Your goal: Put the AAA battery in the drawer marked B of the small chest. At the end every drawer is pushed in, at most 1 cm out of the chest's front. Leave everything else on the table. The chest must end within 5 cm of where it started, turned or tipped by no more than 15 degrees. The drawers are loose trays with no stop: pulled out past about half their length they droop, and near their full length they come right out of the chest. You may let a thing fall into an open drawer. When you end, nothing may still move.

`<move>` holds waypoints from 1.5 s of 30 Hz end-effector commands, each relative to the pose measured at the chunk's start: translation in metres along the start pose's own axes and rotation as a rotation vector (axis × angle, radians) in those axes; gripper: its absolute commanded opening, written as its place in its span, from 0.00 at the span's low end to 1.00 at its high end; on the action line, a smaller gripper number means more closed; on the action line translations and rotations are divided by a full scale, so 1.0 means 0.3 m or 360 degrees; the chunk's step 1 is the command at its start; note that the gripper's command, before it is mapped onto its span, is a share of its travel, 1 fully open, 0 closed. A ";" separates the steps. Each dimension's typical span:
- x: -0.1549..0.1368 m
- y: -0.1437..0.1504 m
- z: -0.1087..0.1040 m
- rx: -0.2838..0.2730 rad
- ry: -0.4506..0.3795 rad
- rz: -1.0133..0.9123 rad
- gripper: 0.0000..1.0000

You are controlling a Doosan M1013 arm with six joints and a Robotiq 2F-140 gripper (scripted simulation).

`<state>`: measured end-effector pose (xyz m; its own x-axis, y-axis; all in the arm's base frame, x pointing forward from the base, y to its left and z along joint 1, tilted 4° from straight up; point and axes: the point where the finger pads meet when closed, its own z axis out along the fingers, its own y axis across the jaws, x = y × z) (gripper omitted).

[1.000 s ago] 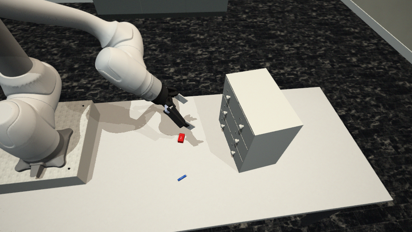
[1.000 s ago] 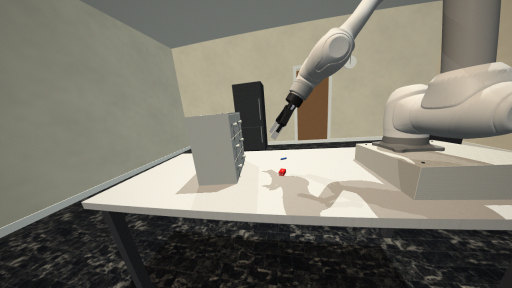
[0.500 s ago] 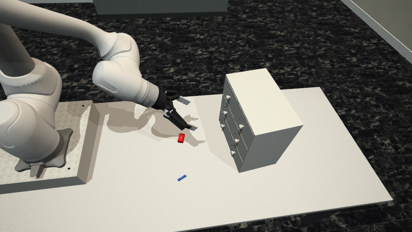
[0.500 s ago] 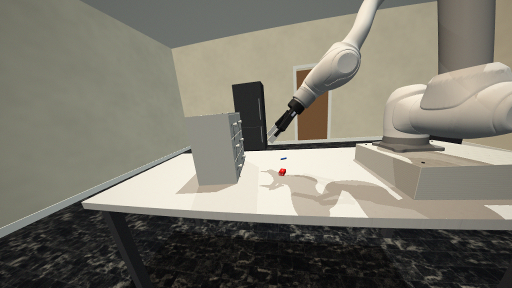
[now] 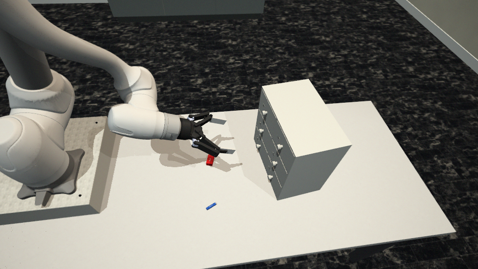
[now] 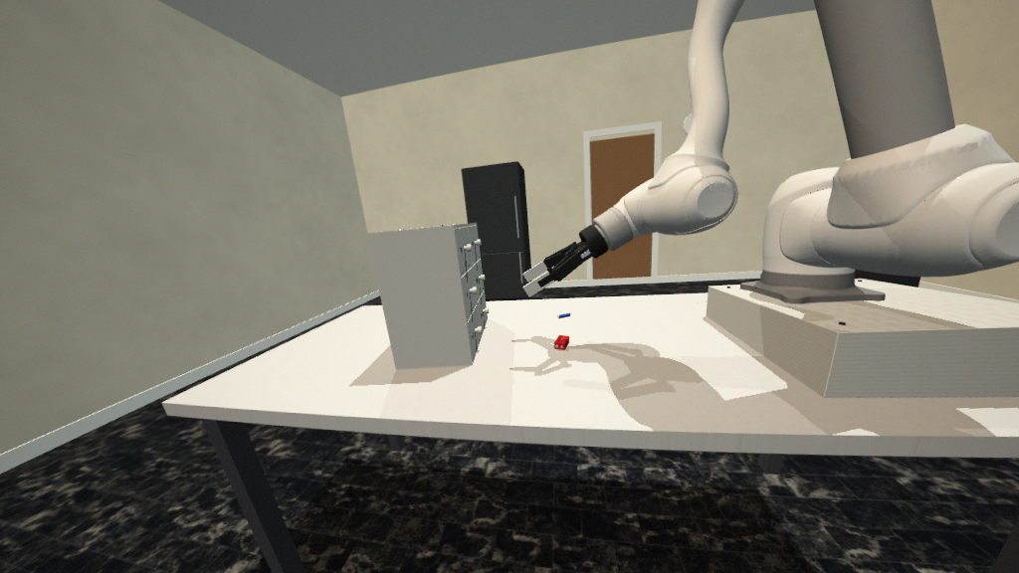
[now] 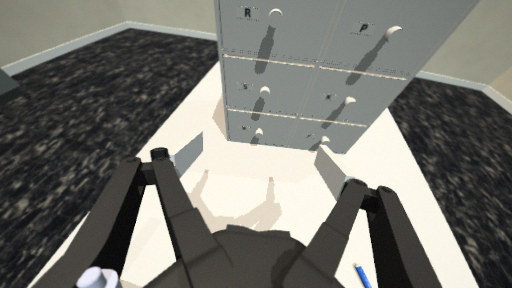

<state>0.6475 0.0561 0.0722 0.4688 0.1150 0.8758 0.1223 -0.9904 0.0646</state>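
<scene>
The table (image 5: 300,230) (image 6: 285,409) (image 7: 310,200) is carrying the chest (image 5: 320,170) (image 6: 427,298) (image 7: 280,40), and the arm (image 5: 137,123) (image 6: 698,206) is reaching toward the chest's front. The step in hand is seemingly finding or lining up on drawer B, before anything is being stowed. The gripper (image 5: 225,136) (image 6: 533,281) (image 7: 259,147) is hovering just before that front, slanting downward, its fingers standing wide with nothing between them. The drawers are all appearing pushed in. R, P and S are showing legibly; the other labels are reading too faintly for me to place B.

The next move is calling for a sure reading of B, then a gentle grip on its knob and a short pull, since a long one is risking a droop.

Counting down by size: one table is standing here, one arm, one chest, one gripper and six drawers. One red brick (image 5: 209,160) (image 6: 561,342) is resting out from the chest's front. One blue AAA battery (image 5: 211,206) (image 6: 563,315) (image 7: 363,277) is lying on the table, out from the chest's front and toward its right side as one is facing it. Six knobs (image 5: 279,146) (image 6: 474,288) (image 7: 275,13) are jutting from the chest, one per drawer.
</scene>
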 end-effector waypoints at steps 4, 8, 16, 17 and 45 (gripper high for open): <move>-0.012 0.003 0.048 0.0007 0.0191 -0.0004 1.00; -0.014 0.003 0.054 0.0007 0.0221 -0.0004 1.00; -0.015 0.003 0.058 0.0007 0.0237 -0.0004 0.20; -0.015 0.003 0.058 0.0007 0.0237 -0.0004 0.20; -0.027 0.003 0.082 0.0007 0.0237 -0.0004 0.20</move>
<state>0.6625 0.0560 0.0571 0.3335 0.1046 0.9369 0.1273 -0.9897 0.0651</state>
